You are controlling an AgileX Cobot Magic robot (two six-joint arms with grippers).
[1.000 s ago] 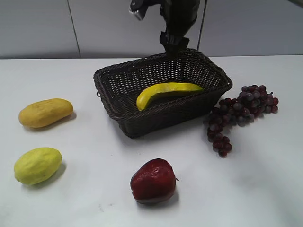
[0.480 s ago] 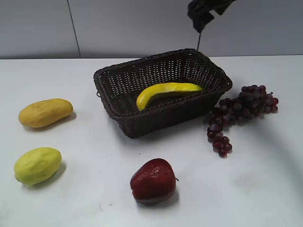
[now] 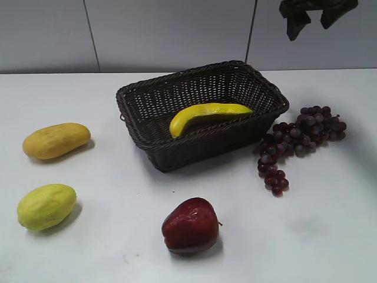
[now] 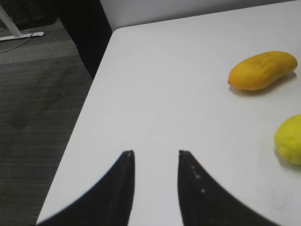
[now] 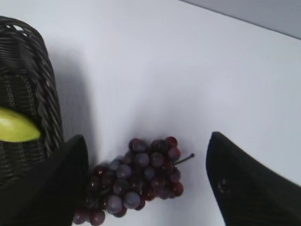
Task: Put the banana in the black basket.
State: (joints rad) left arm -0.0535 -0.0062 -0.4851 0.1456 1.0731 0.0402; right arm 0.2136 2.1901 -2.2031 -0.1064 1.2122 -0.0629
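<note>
The banana (image 3: pixel 206 115) lies inside the black basket (image 3: pixel 147 141), its tip also showing in the right wrist view (image 5: pixel 16 128) beside the basket wall (image 5: pixel 40 89). My right gripper (image 3: pixel 309 22) is open and empty, high above the table to the right of the basket; in its wrist view the jaws (image 5: pixel 146 139) are spread wide above the grapes. My left gripper (image 4: pixel 155 154) is open and empty above the table's left edge; it is out of the exterior view.
A bunch of dark grapes (image 3: pixel 297 144) (image 5: pixel 136 176) lies right of the basket. A red apple (image 3: pixel 191 226) sits in front. An orange-yellow oval fruit (image 3: pixel 56 140) (image 4: pixel 262 70) and a yellow-green fruit (image 3: pixel 46 206) (image 4: pixel 289 139) lie at the left. The table's left edge (image 4: pixel 87 122) drops to the floor.
My right gripper has risen from the basket's far rim and moved right, open and empty. The banana has stayed in the basket.
</note>
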